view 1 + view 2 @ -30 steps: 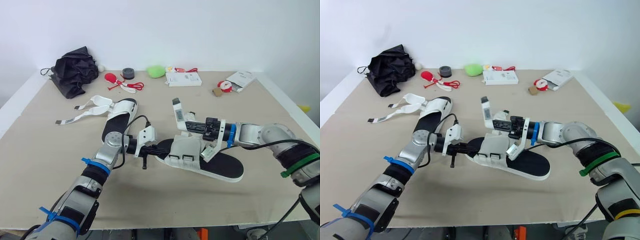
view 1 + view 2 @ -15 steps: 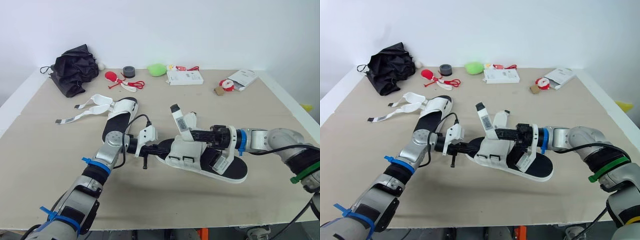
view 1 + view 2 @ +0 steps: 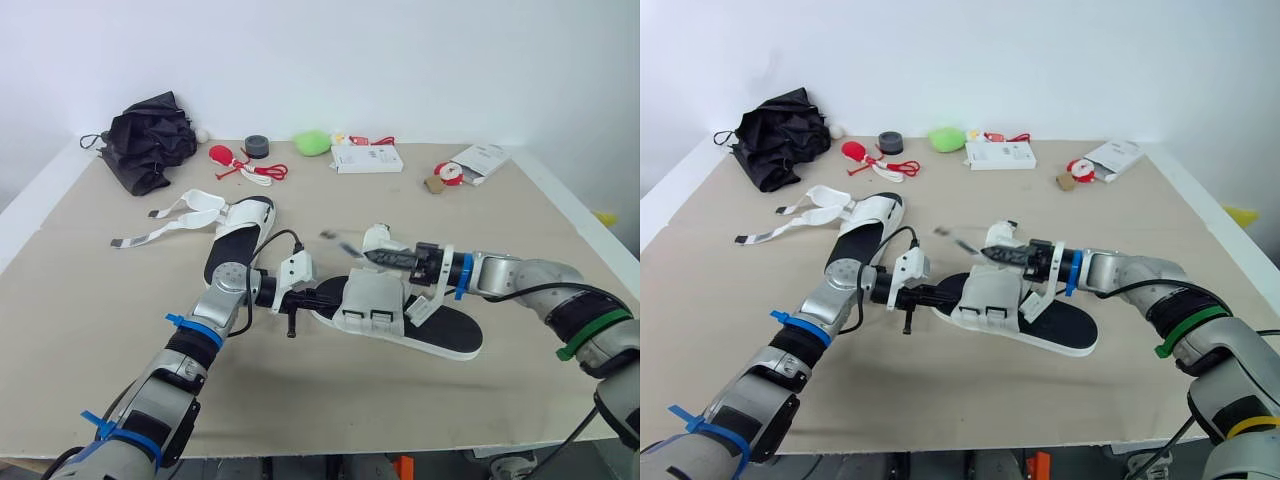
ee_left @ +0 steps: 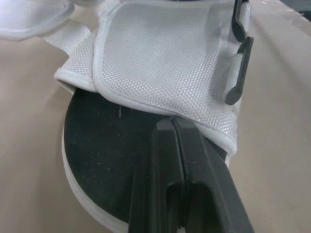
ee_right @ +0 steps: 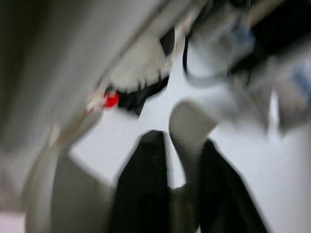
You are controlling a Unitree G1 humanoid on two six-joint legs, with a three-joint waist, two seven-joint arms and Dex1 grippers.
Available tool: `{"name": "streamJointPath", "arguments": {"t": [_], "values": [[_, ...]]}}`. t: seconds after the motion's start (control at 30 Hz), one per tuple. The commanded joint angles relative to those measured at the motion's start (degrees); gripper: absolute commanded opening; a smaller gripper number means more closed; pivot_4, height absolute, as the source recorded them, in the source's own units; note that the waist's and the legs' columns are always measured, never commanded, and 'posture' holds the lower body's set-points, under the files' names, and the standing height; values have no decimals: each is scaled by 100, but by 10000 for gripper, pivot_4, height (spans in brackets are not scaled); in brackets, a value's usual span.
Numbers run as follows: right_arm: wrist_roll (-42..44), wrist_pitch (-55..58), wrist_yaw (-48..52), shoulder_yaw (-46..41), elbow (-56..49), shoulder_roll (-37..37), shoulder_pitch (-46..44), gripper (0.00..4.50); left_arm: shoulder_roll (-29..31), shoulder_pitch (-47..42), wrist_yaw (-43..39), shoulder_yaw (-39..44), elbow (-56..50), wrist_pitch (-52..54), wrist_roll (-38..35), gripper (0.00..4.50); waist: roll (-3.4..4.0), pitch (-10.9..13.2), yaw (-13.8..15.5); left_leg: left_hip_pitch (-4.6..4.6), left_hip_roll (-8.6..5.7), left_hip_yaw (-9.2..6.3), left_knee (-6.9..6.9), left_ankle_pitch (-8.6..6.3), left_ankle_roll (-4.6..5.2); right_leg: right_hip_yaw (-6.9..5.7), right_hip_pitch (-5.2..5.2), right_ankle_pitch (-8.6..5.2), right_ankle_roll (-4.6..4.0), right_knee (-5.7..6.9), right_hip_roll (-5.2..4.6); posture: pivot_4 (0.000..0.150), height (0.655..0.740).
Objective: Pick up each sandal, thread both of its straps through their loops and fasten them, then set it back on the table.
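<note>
One sandal [image 3: 432,330], with a black footbed and a white mesh upper [image 3: 368,300], lies mid-table. My left gripper [image 3: 303,297] is shut, its fingers [image 4: 175,145] lying on the footbed at the toe end with their tips against the mesh edge. My right gripper [image 3: 378,256] is opening around this sandal's white strap [image 5: 187,131], which sticks out blurred toward my left above the upper. The second sandal [image 3: 240,228] lies further back on the left, with its straps [image 3: 165,224] loose on the table.
Along the back of the table are a black folded umbrella [image 3: 150,140], a red toy with cord [image 3: 240,165], a tape roll [image 3: 257,146], a green object [image 3: 313,142], a white box [image 3: 367,158] and a white packet [image 3: 480,160]. Table edges run close at left and right.
The strap in my right gripper has swung from upright down toward my left, low over the mesh upper. The sandal shifted slightly. My left arm has stayed put.
</note>
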Motion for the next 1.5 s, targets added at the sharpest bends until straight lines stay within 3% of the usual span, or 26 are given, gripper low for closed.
{"name": "streamJointPath", "arguments": {"t": [0.03, 0.17, 0.33, 0.5, 0.57, 0.63, 0.77, 1.0, 1.23, 1.33, 1.5], "values": [[276, -159, -181, -142, 106, 11, -42, 27551, 36, 199, 4, -201, 254, 336, 253, 0, 3, 0, 2, 0, 0, 0, -2, 0, 1, -1, -1, 0, 0, 0, 1, 1500, 7400], [308, -275, -224, -85, 11, 5, 46, 27551, 42, 193, 32, -159, 237, 390, 256, 0, 4, -1, 6, -3, 0, -1, -14, -3, -5, -1, -3, -9, -16, 0, 7, 1500, 7400], [1432, -686, 339, -634, 72, 129, 7, 27551, 129, 304, 9, -163, 102, 440, 255, 0, 8, 3, 2, -4, 0, -1, -14, -3, -5, 0, -4, -9, -15, -1, 7, 1500, 7400], [3655, -1645, 1971, -1194, 127, 206, 224, 27551, 135, 322, 48, -136, 59, 476, 264, 0, 11, 11, 0, -11, 1, -4, -15, -3, -5, -1, -7, -10, -13, -3, 13, 1500, 7400], [5439, -1472, 3494, -1340, -83, 236, 634, 27551, 152, 344, 47, -133, 25, 492, 260, 0, 9, 14, 0, -11, 3, -7, -16, -4, -3, -2, -2, -8, -10, -13, 16, 1500, 7400], [7202, -788, 5073, -1448, -696, 163, 1200, 27551, 177, 373, 45, -130, -10, 505, 258, 0, 9, 15, -2, -13, 14, -12, -17, -7, 1, -4, 13, 2, 6, -40, 30, 1500, 7400], [9703, 906, 7212, -1830, -2591, -339, 2363, 27551, 203, 407, 29, -131, -52, 543, 253, 0, 32, 25, 7, -24, 19, -10, -16, -19, 12, -3, 13, 20, 32, -59, 30, 1500, 7400], [11212, 2966, 8467, -2987, -4022, -641, 3011, 27551, 180, 437, 14, -145, -89, 595, 237, 0, 65, 43, 17, -23, 38, -9, -6, -24, 8, -28, 5, 13, 11, -61, 22, 1500, 7400], [13401, 5946, 8611, -3936, -4785, -428, 2827, 27551, 159, 475, 26, -142, -139, 625, 233, 0, 80, 49, 41, -34, 41, -9, -9, -35, -9, -51, -1, 1, -10, -64, 10, 1500, 7400], [14295, 7042, 8129, -4066, -5102, -7, 2920, 27551, 163, 522, 40, -131, -191, 661, 215, 0, 80, 50, 42, -38, 42, -15, -10, -39, -15, -67, 0, -5, -19, -66, 4, 1500, 7400], [14542, 8127, 7218, -4105, -5124, 732, 3155, 27551, 196, 593, 53, -136, -291, 714, 195, 0, 87, 54, 40, -45, 43, -20, -13, -39, -16, -83, -1, -8, -23, -68, -4, 1500, 7400]]}}
